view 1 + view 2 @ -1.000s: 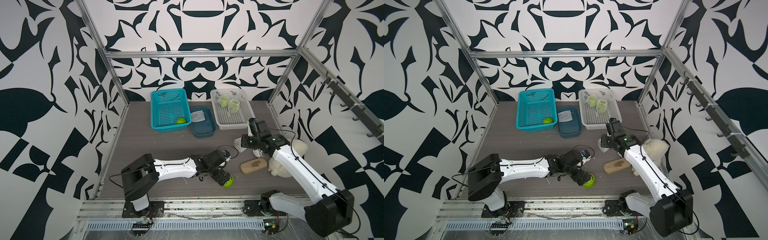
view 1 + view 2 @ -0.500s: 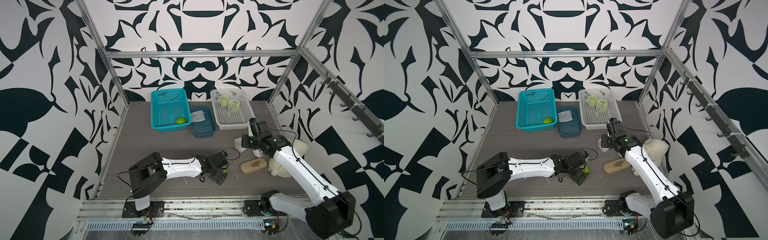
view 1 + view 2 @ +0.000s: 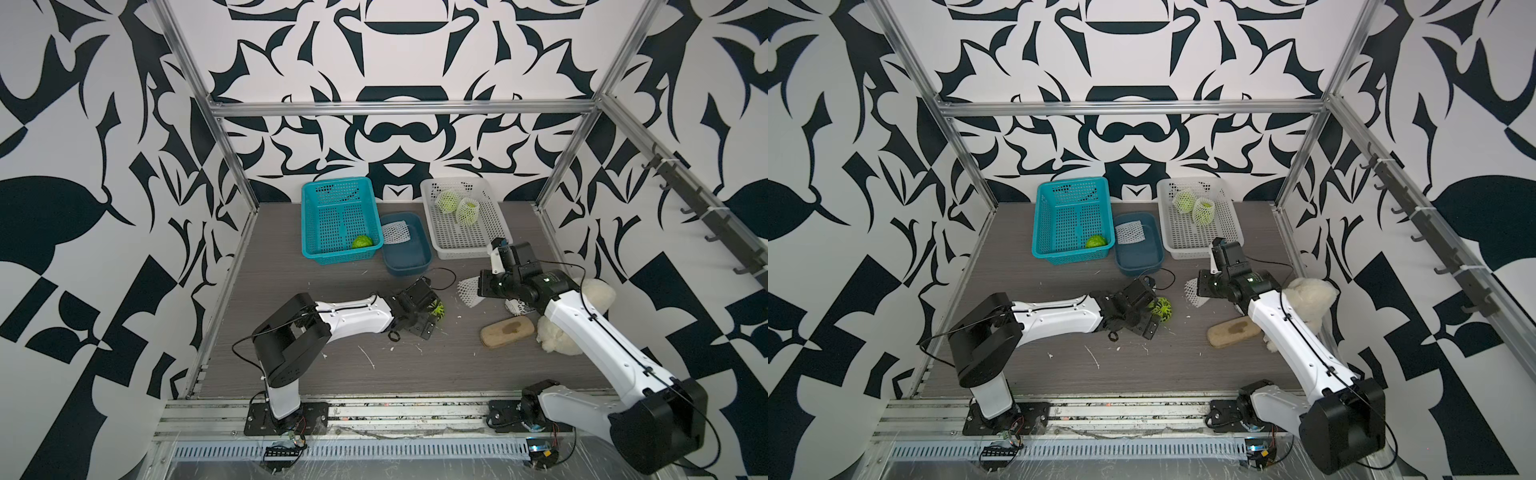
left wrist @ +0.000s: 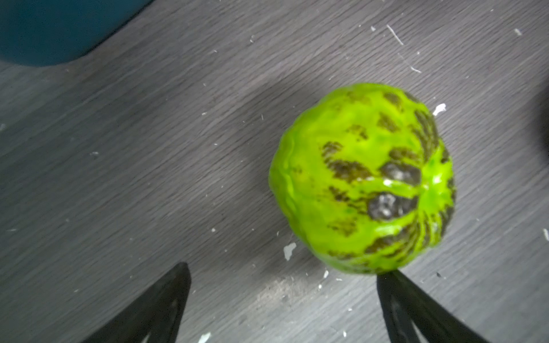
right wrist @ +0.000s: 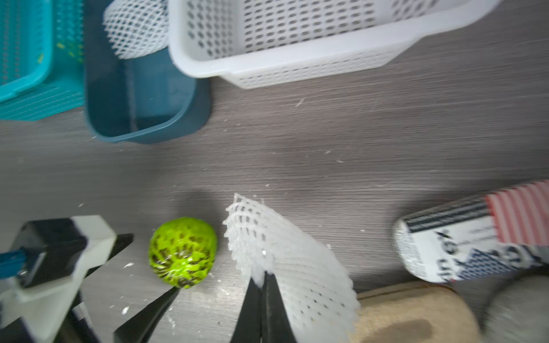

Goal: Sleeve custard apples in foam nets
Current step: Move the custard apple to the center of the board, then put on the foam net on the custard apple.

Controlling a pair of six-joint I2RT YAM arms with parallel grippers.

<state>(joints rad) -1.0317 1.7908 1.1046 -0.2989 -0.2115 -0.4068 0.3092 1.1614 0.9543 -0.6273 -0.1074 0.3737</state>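
A bare green custard apple (image 3: 437, 309) (image 3: 1162, 308) lies on the table mid-floor. My left gripper (image 4: 282, 273) is open around empty table, and the custard apple (image 4: 362, 178) sits just past it, touching one fingertip (image 4: 389, 279). My right gripper (image 5: 264, 276) is shut on the edge of a white foam net (image 5: 285, 252) (image 3: 467, 289), held just right of that fruit (image 5: 182, 252). Another custard apple (image 3: 362, 242) rests in the teal basket (image 3: 332, 253). A flat foam net (image 3: 395, 232) lies in the dark blue tray (image 3: 409, 266). Two netted custard apples (image 3: 448, 201) (image 3: 466, 211) sit in the white basket (image 3: 490, 241).
A tan brush (image 3: 507, 330), a cream plush toy (image 3: 594, 291) and a printed striped can (image 5: 475, 237) lie under and beside my right arm. White foam crumbs (image 3: 368, 355) are scattered on the grey floor. Metal frame posts and patterned walls enclose the table.
My left arm has swung from near the front edge toward the middle, and the bare custard apple has moved with it, closer to the held foam net. The right arm has barely moved.
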